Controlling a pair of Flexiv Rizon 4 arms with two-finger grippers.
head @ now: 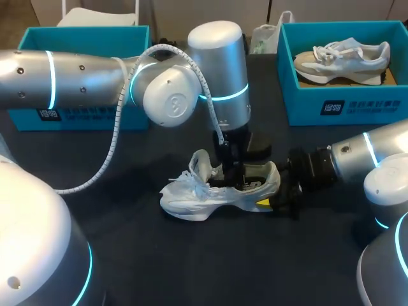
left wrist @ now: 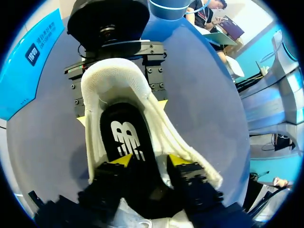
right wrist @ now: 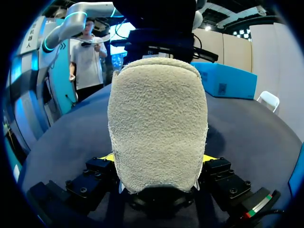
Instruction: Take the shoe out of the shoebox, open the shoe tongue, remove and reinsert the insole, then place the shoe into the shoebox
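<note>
Insole [left wrist: 126, 137] shown most clearly in left wrist view, under the spread left gripper [left wrist: 149, 161]; shoe [head: 191, 201] heel clamped by level right gripper [right wrist: 159, 161].

The shoe [head: 210, 194] stands near the middle of the table [head: 191, 268], toe to the left, heel [right wrist: 156, 123] to the right. The left claw [head: 233, 175] comes from above into its opening, fingers apart over the insole [left wrist: 124, 137] inside. The right claw [head: 275, 197] is at the heel, one finger touching each side. Behind, at the far left, sits the left box [head: 83, 115]. At the far right sits the right box [head: 344, 105], with a second shoe [head: 341, 57] lying in it.
</note>
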